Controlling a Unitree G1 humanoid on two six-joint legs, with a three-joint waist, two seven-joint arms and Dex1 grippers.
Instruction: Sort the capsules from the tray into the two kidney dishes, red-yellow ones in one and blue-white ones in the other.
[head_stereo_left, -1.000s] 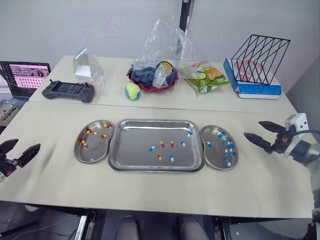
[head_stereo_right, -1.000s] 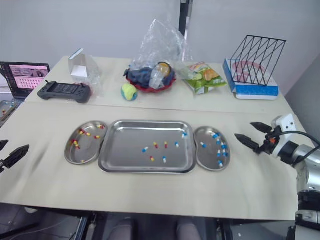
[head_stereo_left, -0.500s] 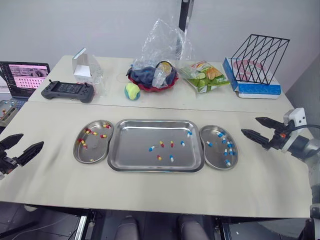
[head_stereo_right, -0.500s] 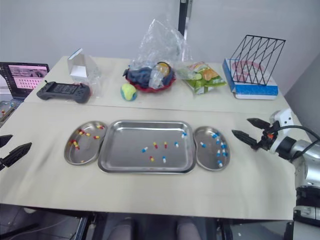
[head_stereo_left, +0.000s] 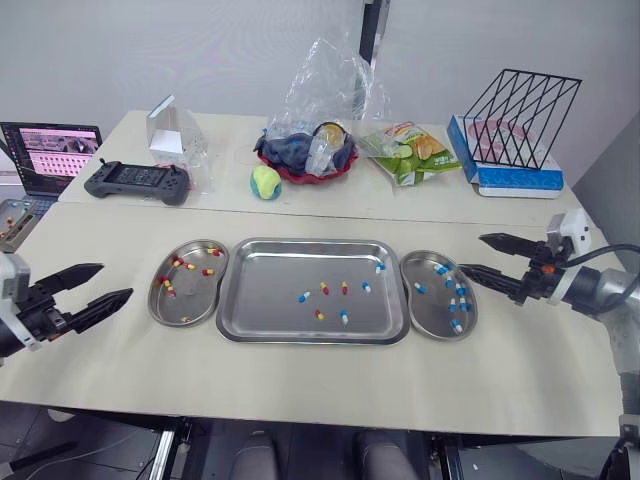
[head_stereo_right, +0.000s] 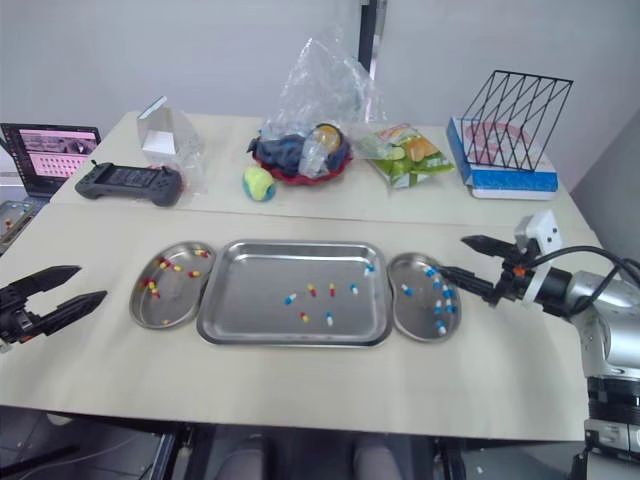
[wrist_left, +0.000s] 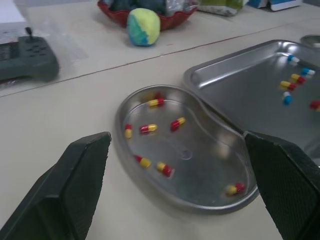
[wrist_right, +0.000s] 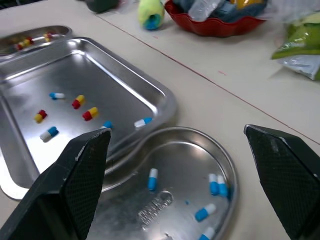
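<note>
Loose in the tray (head_stereo_left: 265, 295) at mid-frame: mixed capsules (head_stereo_left: 324, 288). At its left, touching, a kidney dish (head_stereo_left: 190, 302) of red-yellow ones; at its right, another kidney dish (head_stereo_left: 432, 314) of blue-white. Over the table's lower left, left gripper (head_stereo_left: 112, 281); centre right, by the blue-white dish, right gripper (head_stereo_left: 472, 253). Fingers of both spread wide, empty.

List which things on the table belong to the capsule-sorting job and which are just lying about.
Belong to the job: tray; capsules in it; left kidney dish holding red-yellow ones; right kidney dish holding blue-white ones.

Lying about: game controller; ball; red bowl; snack bag; wire rack; laptop.
</note>
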